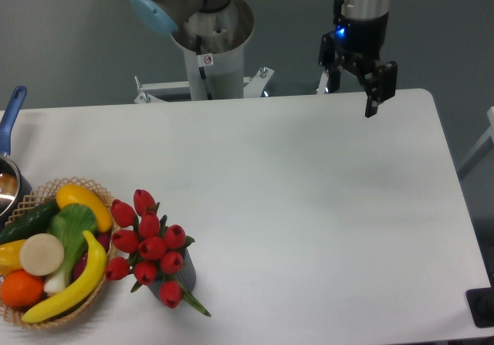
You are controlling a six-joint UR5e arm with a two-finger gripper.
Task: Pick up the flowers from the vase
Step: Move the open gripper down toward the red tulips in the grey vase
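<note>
Overhead, the gripper [351,98] hangs wide at the far edge, flowers [148,245] well apart.

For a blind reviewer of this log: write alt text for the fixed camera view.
A bunch of red tulip flowers stands in a dark grey vase at the near left of a white table, beside a wicker basket of fruit and vegetables. The open gripper hangs empty over the far right edge, well away from them.
</note>
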